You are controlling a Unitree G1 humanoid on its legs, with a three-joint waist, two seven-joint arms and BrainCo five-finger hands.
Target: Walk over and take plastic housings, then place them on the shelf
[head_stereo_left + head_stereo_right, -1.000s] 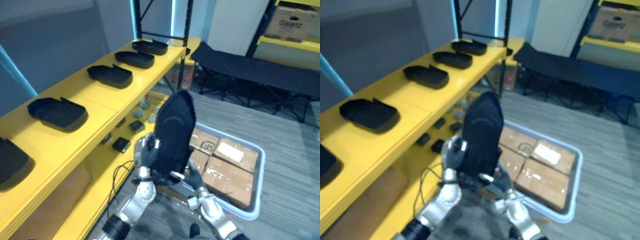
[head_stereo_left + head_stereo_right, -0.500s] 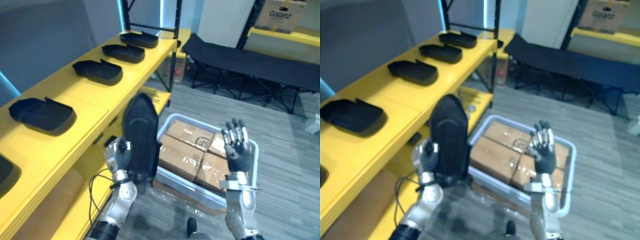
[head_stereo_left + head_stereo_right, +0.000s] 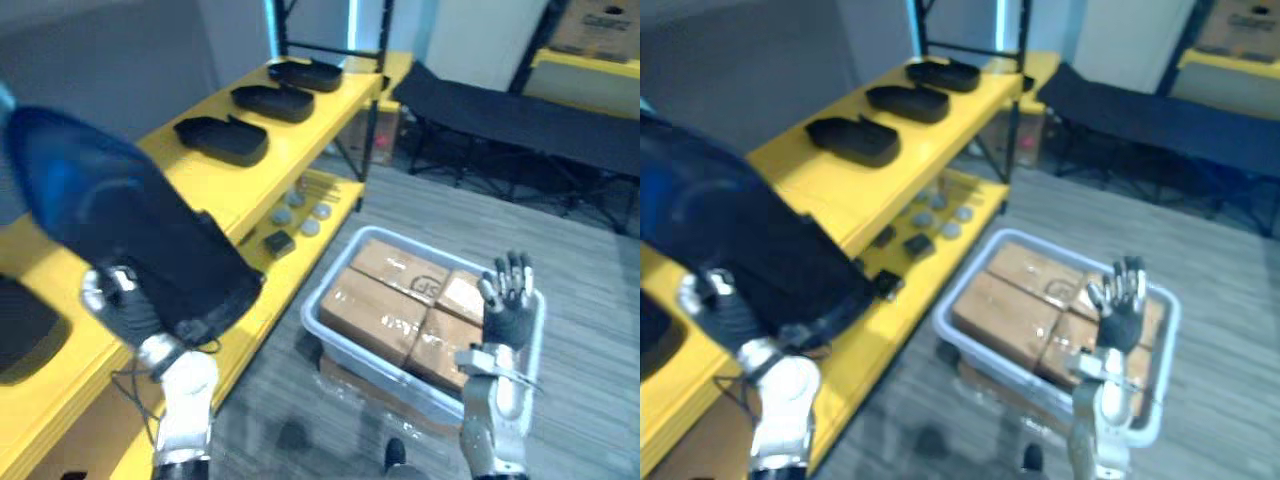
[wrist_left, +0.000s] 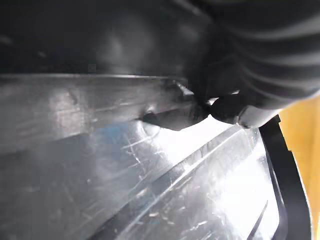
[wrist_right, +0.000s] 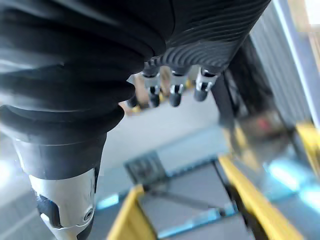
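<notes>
Housing first: where is the black housing [image 3: 130,240]?

Up in the left hand [image 3: 125,305], whose fingers are curled round its lower end. It is tilted, its long body slanting up and away above the near part of the yellow shelf [image 3: 310,125]. In the left wrist view its scratched, glossy surface lies right against the hand.

And the right hand [image 3: 508,305]?

Raised upright, fingers straight and spread, holding nothing. It shows above the right end of the grey bin [image 3: 318,322] on the floor, which has cardboard boxes [image 3: 385,310] packed side by side in it.

What else lies on the shelf?

Three more housings [image 3: 222,140] sit in a row on the top board, toward the far end, each apart from the next. Another dark shape [image 3: 20,330] sits at the near left edge, cut off, so I cannot tell what it is. Small parts [image 3: 278,241] lie on the lower board.

Anything behind the bin?

Just a black folding cot [image 3: 520,110], well apart from it.
</notes>
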